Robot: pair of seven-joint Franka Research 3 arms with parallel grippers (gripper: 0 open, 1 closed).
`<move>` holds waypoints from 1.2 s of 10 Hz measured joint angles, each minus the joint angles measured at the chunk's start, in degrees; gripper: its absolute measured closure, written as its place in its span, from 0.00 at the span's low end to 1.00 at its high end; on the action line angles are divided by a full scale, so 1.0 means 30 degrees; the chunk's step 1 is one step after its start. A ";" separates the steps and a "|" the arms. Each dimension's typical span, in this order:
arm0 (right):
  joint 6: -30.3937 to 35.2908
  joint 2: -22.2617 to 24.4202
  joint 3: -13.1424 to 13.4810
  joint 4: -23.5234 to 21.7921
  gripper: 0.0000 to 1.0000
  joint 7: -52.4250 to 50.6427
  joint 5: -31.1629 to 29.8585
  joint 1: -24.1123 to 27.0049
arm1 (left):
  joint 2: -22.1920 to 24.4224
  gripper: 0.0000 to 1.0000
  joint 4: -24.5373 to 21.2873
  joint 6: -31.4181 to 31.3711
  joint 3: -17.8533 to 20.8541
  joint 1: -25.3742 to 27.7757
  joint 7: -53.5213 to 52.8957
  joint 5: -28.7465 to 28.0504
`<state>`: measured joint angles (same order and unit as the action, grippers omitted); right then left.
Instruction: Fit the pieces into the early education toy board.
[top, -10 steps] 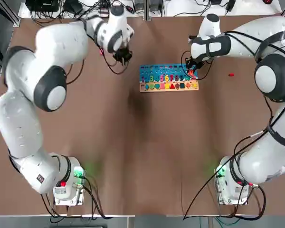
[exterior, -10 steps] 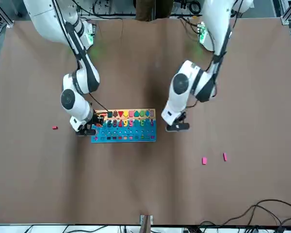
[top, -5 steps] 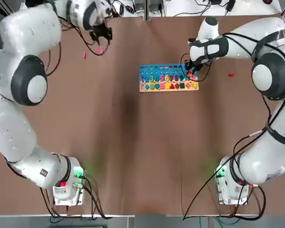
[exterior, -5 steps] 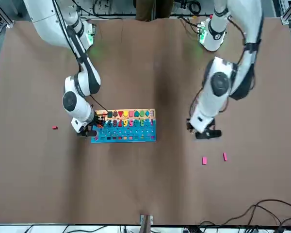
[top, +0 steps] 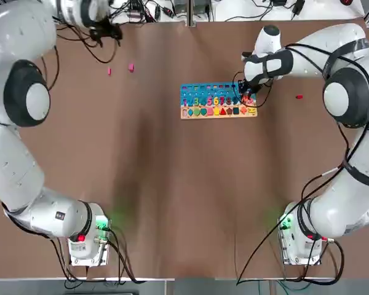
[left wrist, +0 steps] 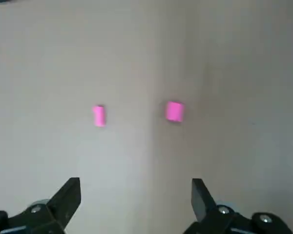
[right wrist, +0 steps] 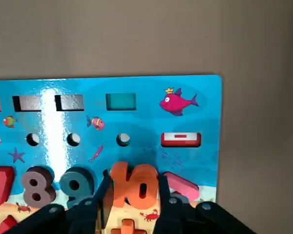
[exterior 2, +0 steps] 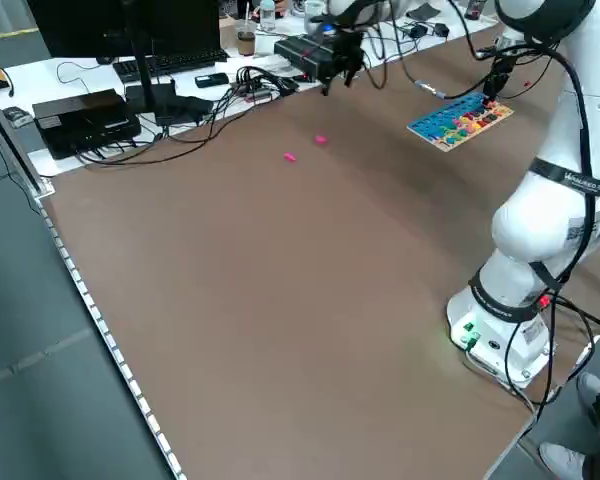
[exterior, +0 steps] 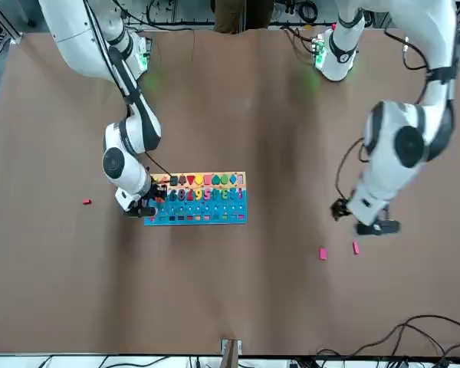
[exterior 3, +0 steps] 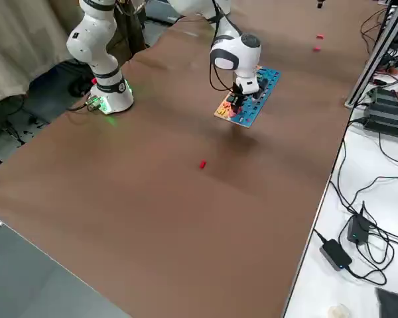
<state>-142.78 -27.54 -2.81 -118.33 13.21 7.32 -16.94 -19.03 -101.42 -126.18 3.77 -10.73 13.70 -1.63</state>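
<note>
The early education toy board [top: 216, 92] lies at the far middle of the table, blue with a pale wooden near edge [exterior: 203, 179]. My right gripper [top: 246, 96] is low over its right end, shut on the orange "10" piece [right wrist: 133, 186], which sits among the number slots beside the 9. Two pink pieces [top: 131, 67] [top: 109, 70] lie on the table at the far left. My left gripper [top: 105, 31] hovers close to them, open and holding nothing, with both pink pieces [left wrist: 174, 111] [left wrist: 98, 115] just beyond its fingertips [left wrist: 69, 194]. A red piece [top: 299, 96] lies right of the board.
Cables, a keyboard and black boxes [exterior 2: 90, 115] line the white bench past the table's far edge. A metal post [exterior 3: 375, 50] stands at that edge. Both arm bases [top: 86, 239] [top: 301, 239] sit at the near edge, with broad bare brown tabletop between them and the board.
My left gripper swung from just left of the board to the far left by the pink pieces and opened. The right gripper stayed at the board's right end with the "10".
</note>
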 joint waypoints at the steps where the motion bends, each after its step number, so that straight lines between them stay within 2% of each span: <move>1: -0.0007 -0.0012 -0.0039 0.0016 0.59 0.0000 0.0000 -0.0011 | -0.0327 0.00 0.0262 -0.0002 -0.0017 0.0927 -0.0723 0.0020; 3: -0.0007 -0.0030 -0.0136 0.0029 0.59 -0.0004 0.0000 -0.0024 | -0.1809 0.00 0.0882 -0.0328 -0.0075 0.1263 -0.1184 0.0023; 6: -0.0007 -0.0081 -0.0331 0.0031 0.59 -0.0083 -0.0017 -0.0041 | -0.4278 0.00 0.1159 -0.2008 -0.0202 0.1267 -0.1168 0.0196; 10: -0.0012 -0.0143 -0.0395 0.0034 0.59 -0.0456 -0.0349 -0.0044 | -0.5396 0.12 0.1179 -0.2852 -0.0157 0.1872 -0.1288 0.0920; 12: -0.0007 -0.0143 -0.0394 0.0033 0.59 -0.0473 -0.0709 -0.0039 | -0.5724 0.28 0.1299 -0.2966 0.0043 0.1897 -0.2051 0.1911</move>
<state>-142.80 -27.97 -3.99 -118.23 11.79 5.19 -17.05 -36.20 -97.52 -135.08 3.90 -5.04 7.55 4.10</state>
